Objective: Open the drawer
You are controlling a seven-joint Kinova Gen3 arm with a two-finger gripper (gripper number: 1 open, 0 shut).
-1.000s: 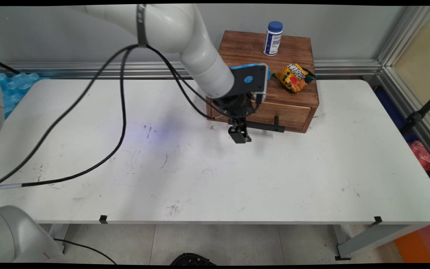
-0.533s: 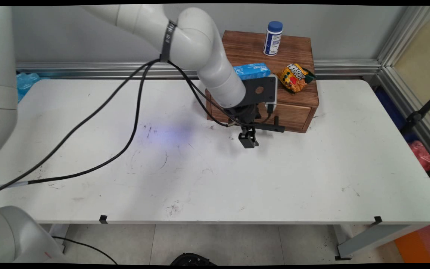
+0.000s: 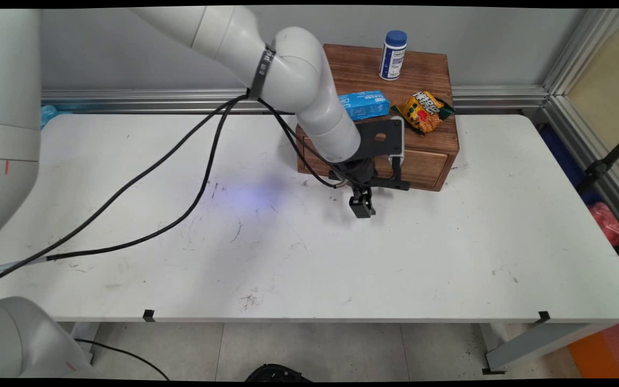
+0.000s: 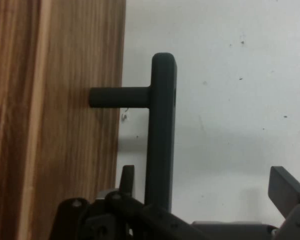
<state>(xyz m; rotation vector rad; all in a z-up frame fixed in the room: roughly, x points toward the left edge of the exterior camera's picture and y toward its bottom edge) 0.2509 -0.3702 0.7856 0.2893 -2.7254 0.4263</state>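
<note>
My hand (image 3: 362, 208) hangs low over the white tabletop (image 3: 309, 252) at the centre of the main view, right in front of the brown wooden drawer box (image 3: 427, 137). It is spread wide and holds nothing. In the hand view one finger (image 4: 126, 178) sits between the wooden drawer front (image 4: 55, 120) and the black T-shaped bar handle (image 4: 162, 130), and the other finger (image 4: 285, 190) stands well off at the lower right, over bare tabletop.

The bar lies inside my span but far towards one side, close against the first finger, so centring it would, I judge, let both fingers meet it together rather than one dragging it. The slot behind the bar looks tight, so I should keep that finger from scraping the wood.

On the box top, in the upper middle of the main view, are a light blue carton (image 3: 364, 104), a yellow snack packet (image 3: 423, 110) and a white bottle with a blue cap (image 3: 393, 55), which a jerk on the box might topple.
</note>
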